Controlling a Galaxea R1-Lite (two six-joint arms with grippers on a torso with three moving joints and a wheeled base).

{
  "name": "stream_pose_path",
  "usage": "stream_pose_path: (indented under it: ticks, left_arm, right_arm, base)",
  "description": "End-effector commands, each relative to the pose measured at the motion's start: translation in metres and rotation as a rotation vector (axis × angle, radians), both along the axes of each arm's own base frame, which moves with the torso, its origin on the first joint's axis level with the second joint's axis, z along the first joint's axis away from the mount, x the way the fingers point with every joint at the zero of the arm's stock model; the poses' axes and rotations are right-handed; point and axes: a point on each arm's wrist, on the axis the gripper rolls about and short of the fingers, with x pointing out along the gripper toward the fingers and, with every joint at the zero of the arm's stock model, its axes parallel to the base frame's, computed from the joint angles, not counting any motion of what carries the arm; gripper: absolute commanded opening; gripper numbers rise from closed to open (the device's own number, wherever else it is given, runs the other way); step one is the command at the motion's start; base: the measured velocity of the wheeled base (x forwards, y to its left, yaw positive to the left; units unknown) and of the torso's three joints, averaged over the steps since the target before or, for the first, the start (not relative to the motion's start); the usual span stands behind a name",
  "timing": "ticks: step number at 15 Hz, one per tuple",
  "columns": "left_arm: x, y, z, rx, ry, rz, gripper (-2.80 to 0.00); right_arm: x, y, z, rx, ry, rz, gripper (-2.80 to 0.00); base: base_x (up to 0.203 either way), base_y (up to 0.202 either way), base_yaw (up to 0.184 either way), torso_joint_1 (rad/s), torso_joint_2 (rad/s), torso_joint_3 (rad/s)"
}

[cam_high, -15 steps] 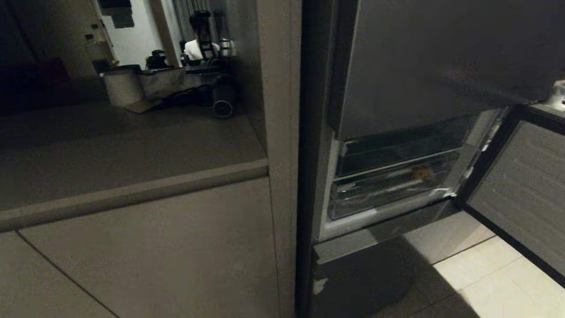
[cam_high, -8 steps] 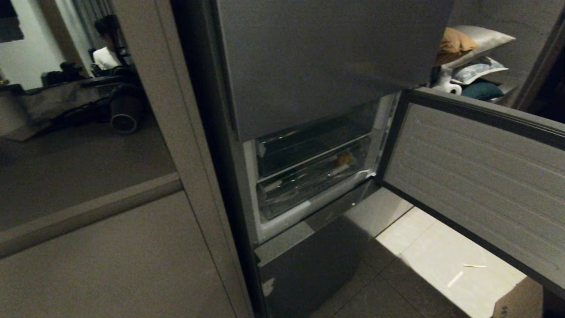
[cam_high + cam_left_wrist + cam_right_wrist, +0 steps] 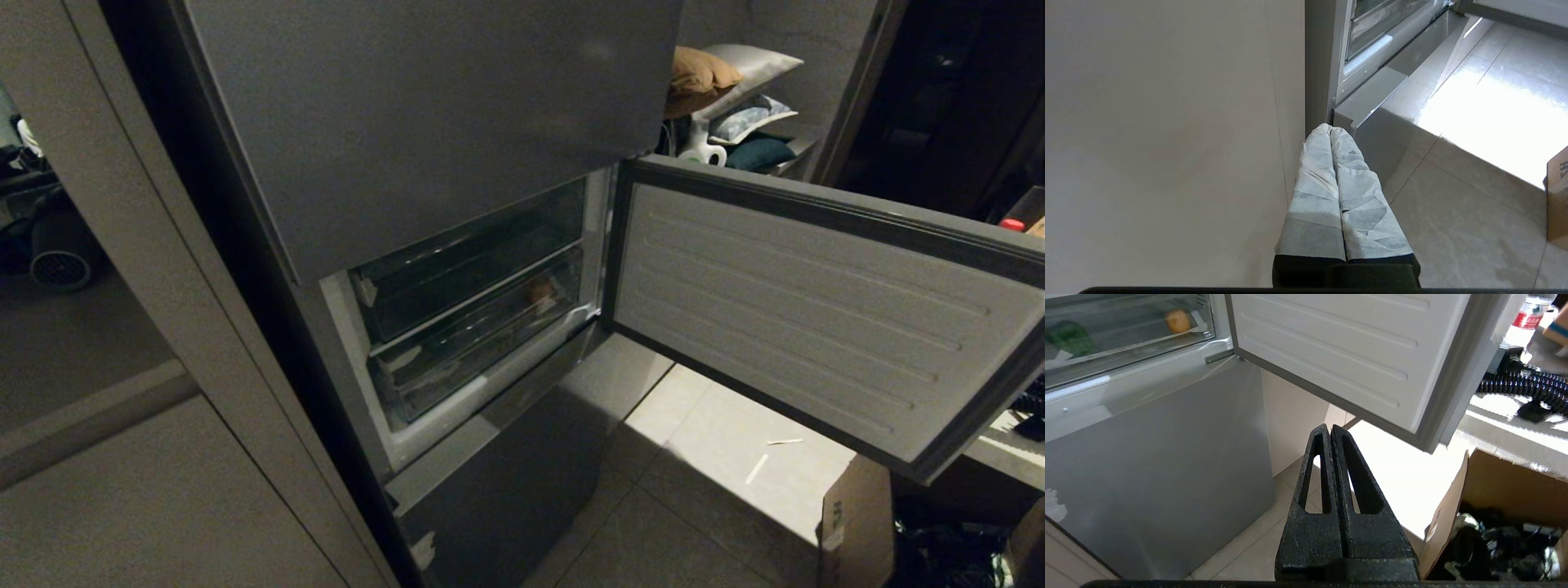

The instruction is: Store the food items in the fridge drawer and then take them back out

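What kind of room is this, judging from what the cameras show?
Probably a home kitchen. A grey fridge stands with one door swung open, showing clear drawers with food inside; pale cabinet panels stand beside it, and the floor is tiled.

At frame centre we see the fridge drawer (image 3: 482, 343) below a second bin (image 3: 469, 265), with a food item (image 3: 539, 290) inside it toward the right. The open door (image 3: 816, 302) spreads right; a cardboard box (image 3: 857, 523) sits lower right, pillows (image 3: 727, 90) upper right.
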Motion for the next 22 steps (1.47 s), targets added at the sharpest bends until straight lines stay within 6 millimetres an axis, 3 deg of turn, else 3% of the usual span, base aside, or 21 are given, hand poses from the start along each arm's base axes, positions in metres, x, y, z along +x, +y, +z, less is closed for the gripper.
stream_pose_path:
  ticks: [1,3,6,10,14,22]
  left_arm:
    - [0.0,0.0,0.0,0.0,0.002,0.0,-2.8]
    - [0.0,0.0,0.0,0.0,0.002,0.001,-2.8]
    - [0.0,0.0,0.0,0.0,0.002,0.0,-2.8]
    - [0.0,0.0,0.0,0.0,0.002,0.0,-2.8]
    - [0.0,0.0,0.0,0.0,0.002,0.0,-2.8]
    - [0.0,0.0,0.0,0.0,0.002,0.0,-2.8]
  right_arm:
    - [0.001,0.0,0.005,0.006,0.01,-0.002,-2.8]
    - [0.003,0.0,0.04,0.07,0.024,-0.016,-2.8]
    - [0.033,-0.002,0.087,0.214,0.133,-0.174,-2.8]
    - [0.077,-0.034,0.119,0.352,0.142,-0.475,-2.8]
    - [0.105,-0.094,0.123,0.426,0.129,-0.548,-2.8]
    - [0.155,-0.176,0.112,0.471,0.164,-0.576,-2.8]
  base:
    - [0.0,0.0,0.0,0.0,0.0,0.0]
    - [0.0,0.0,0.0,0.0,0.0,0.0]
    - [0.0,0.0,0.0,0.0,0.0,0.0]
    - [0.0,0.0,0.0,0.0,0.0,0.0]
    - [0.0,0.0,0.0,0.0,0.0,0.0]
    - [0.0,0.0,0.0,0.0,0.0,0.0]
